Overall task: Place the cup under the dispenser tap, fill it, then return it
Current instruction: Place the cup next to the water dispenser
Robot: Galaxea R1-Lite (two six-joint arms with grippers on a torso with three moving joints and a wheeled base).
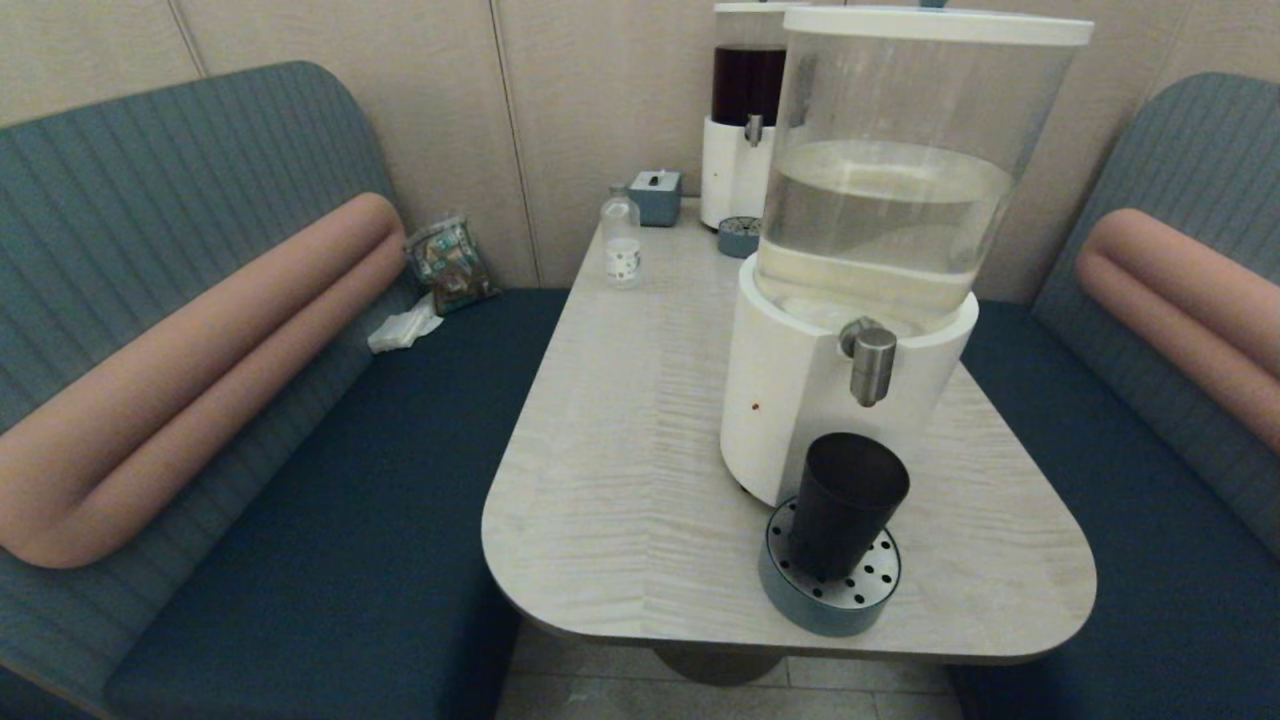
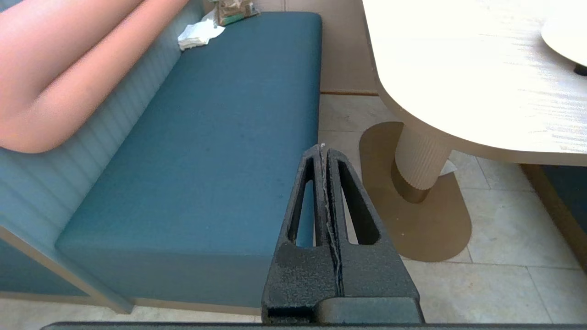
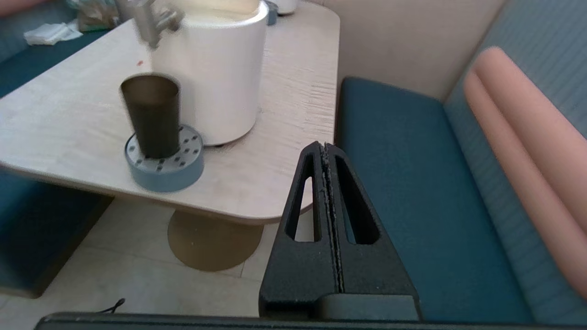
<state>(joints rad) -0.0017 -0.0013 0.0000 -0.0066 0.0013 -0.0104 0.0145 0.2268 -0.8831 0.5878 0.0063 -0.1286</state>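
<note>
While the cup (image 1: 846,505) stands on the drip tray (image 1: 829,598) beneath the dispenser tap (image 1: 872,366), ahead of the right hand (image 3: 324,147), both hands are pressed together and empty, the left hand (image 2: 322,149) off the tabletop (image 1: 640,440). Whether filling has happened cannot be told; the return seems to remain.

One desk (image 1: 620,450) carries two dispensers: the large one (image 1: 850,300) with pale liquid and a smaller one (image 1: 745,120) with dark red liquid. Each has one tap (two in all), the dispenser tap (image 1: 872,365) and the far tap (image 1: 753,129). Two round drip trays (image 1: 830,590) (image 1: 738,237), one cup (image 1: 845,505), one clear bottle (image 1: 621,238), one small box (image 1: 655,195).
</note>
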